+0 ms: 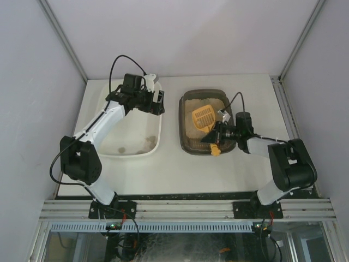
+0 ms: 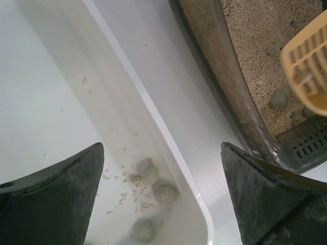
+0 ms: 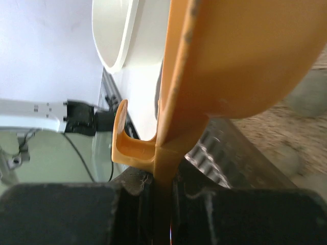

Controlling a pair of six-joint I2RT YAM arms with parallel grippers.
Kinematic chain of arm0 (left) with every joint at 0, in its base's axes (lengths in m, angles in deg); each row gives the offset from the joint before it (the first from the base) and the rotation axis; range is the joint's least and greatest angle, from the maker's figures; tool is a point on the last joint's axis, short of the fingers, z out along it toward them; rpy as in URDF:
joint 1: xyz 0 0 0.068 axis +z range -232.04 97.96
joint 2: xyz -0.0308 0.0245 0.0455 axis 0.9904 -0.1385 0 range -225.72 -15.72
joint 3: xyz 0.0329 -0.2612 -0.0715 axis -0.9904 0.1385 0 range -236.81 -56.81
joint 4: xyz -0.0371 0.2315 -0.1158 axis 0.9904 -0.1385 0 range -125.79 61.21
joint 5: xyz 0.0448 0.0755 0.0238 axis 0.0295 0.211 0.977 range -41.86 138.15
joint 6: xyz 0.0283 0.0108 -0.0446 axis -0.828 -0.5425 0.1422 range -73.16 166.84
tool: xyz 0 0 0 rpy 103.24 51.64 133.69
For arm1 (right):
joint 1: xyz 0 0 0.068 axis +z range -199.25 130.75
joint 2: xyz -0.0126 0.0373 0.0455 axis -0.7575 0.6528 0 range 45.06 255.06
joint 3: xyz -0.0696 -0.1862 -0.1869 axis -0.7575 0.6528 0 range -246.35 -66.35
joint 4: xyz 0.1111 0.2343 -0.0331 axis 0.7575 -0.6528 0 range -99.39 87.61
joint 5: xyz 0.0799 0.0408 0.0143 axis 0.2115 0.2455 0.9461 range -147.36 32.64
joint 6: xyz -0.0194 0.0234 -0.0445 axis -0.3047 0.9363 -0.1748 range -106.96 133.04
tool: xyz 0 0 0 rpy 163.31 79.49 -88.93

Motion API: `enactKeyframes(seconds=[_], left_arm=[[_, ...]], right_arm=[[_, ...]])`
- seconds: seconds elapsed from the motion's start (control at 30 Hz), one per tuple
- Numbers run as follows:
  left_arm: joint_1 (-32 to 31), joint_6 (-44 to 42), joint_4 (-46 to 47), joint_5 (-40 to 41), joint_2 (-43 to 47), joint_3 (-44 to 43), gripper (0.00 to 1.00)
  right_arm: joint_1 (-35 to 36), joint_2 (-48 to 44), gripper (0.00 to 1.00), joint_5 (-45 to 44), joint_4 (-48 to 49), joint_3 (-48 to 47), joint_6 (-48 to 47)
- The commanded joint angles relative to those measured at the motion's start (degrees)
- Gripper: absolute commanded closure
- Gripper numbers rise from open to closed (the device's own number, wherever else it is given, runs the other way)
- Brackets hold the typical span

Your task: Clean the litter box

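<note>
The litter box (image 1: 184, 126) is a dark rounded tray of beige litter, right of centre. My right gripper (image 1: 217, 136) is shut on the handle of a yellow slotted scoop (image 1: 203, 118), whose blade lies over the litter. In the right wrist view the scoop (image 3: 230, 61) rises from between the closed fingers of my right gripper (image 3: 164, 186), above the box's rim (image 3: 230, 153). My left gripper (image 1: 158, 101) hangs open and holds nothing over the right edge of the white tub (image 1: 117, 148). In the left wrist view, grey-green clumps (image 2: 278, 99) rest on the litter near the scoop (image 2: 309, 66).
The tub's wall (image 2: 153, 117) runs between the spread fingers of my left gripper (image 2: 162, 153). Several grey-green clumps (image 2: 148, 173) and scattered litter grains lie on the tub's floor. A strip of table separates the tub from the litter box rim (image 2: 225, 76). Walls enclose the table.
</note>
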Motion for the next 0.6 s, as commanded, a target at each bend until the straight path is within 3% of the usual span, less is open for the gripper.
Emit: enactKeyframes(seconds=[0.0, 0.13, 0.2, 0.4, 0.57], left_arm=[[0.2, -0.5, 1.2, 0.4, 2.3, 0.0, 0.00], [0.4, -1.4, 0.7, 1.6, 3.7, 0.0, 0.00], [1.1, -4.7, -2.0, -0.7, 3.9, -1.2, 0.00], [10.5, -10.9, -16.4, -21.0, 2.2, -9.6, 0.00], [22.2, -13.2, -25.6, -29.9, 0.9, -15.3, 0.00]], right_arm=[[7.6, 3.2, 1.00, 2.4, -10.4, -9.4, -1.3], [2.6, 3.2, 1.00, 3.7, 2.2, -7.3, 10.9], [1.8, 3.1, 1.00, 3.4, 4.0, -7.5, 12.4], [5.4, 1.6, 1.00, -2.1, -11.9, -14.5, 6.3], [10.0, 1.2, 1.00, -4.6, -18.0, -20.7, 4.3]])
